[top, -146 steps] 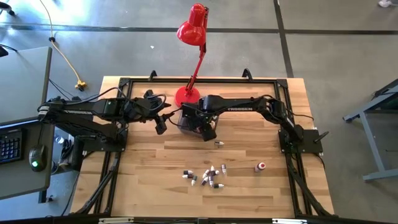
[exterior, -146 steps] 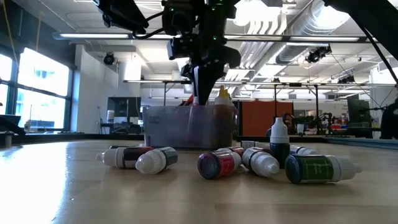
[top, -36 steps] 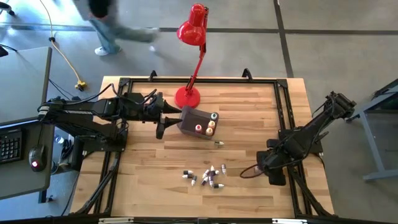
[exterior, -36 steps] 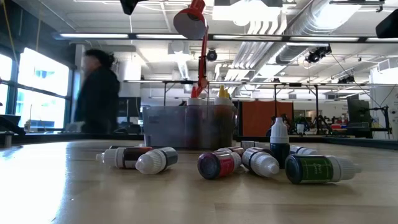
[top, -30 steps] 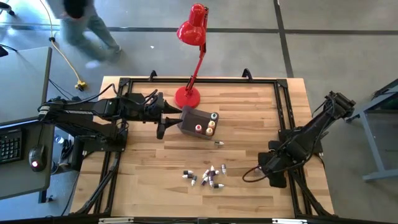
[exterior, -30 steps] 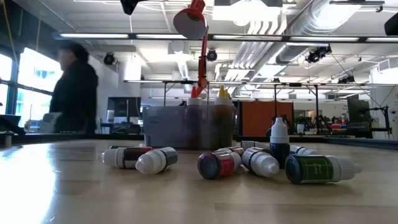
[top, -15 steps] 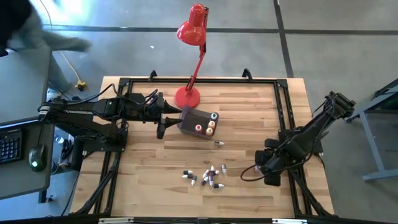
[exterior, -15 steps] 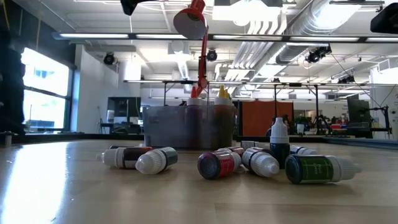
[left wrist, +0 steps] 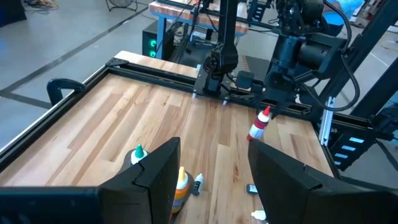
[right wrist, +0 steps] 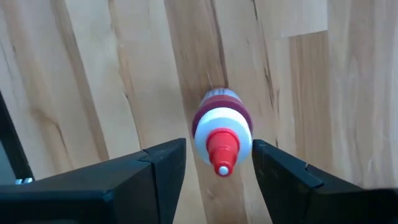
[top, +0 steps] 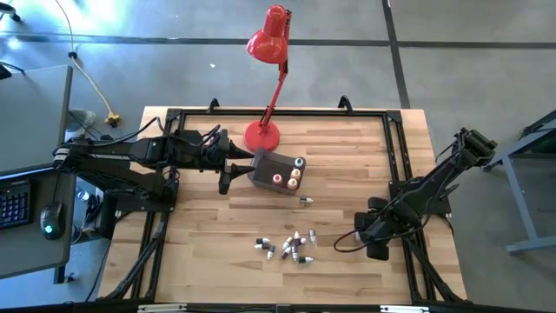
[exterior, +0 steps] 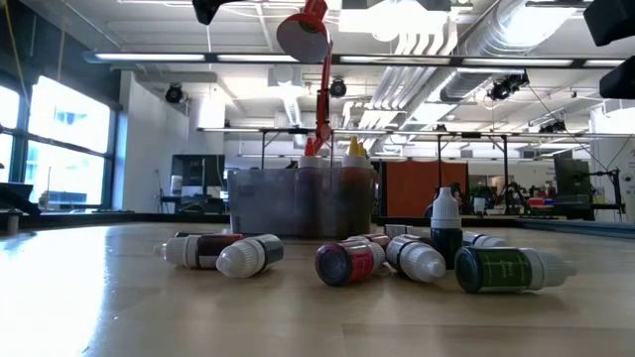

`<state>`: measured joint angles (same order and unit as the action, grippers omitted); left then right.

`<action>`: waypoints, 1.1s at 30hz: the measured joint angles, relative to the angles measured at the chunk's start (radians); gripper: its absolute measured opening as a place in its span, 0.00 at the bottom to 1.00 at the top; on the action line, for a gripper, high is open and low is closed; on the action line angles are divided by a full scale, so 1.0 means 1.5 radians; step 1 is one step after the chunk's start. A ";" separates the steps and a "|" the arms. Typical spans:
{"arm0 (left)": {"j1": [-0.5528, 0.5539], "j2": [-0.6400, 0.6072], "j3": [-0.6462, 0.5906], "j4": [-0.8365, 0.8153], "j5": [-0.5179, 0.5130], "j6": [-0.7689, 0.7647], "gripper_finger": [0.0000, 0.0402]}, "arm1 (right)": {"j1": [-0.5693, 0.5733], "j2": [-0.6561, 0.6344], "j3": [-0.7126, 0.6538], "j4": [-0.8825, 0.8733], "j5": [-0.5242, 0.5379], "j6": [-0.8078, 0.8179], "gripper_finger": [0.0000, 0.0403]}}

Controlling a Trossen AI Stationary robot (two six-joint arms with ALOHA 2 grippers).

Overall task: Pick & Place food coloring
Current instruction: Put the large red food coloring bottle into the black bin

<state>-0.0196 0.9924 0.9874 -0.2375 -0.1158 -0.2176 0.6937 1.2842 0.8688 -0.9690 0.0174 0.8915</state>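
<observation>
Red-capped white food coloring bottle [right wrist: 221, 138]; red lamp [top: 268, 45].

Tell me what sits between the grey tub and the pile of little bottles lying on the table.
One small bottle lies alone on bare wood between the grey tub and the pile of bottles, as the high view shows.

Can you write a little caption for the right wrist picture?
Right gripper hangs open, straight above an upright red-capped food coloring bottle on the wooden table.
</observation>
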 joint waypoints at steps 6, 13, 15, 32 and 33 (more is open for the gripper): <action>0.000 0.000 0.000 0.000 0.000 0.000 0.47 | 0.000 0.000 0.000 0.002 0.039 -0.001 0.44; 0.000 0.000 0.000 0.000 -0.001 0.000 0.47 | 0.000 0.000 0.000 0.002 0.040 -0.001 0.44; 0.000 0.000 0.000 0.000 -0.001 0.000 0.47 | 0.000 0.000 0.000 0.002 0.044 0.000 0.44; 0.000 0.000 -0.001 0.000 -0.001 0.000 0.47 | -0.062 0.001 0.009 0.041 0.011 -0.013 0.27; 0.000 0.000 -0.001 0.000 -0.001 0.000 0.47 | -0.068 0.001 0.017 0.042 0.012 -0.026 0.27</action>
<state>-0.0196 0.9924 0.9863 -0.2371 -0.1169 -0.2176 0.5917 1.2858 0.8942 -0.9060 0.0355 0.8533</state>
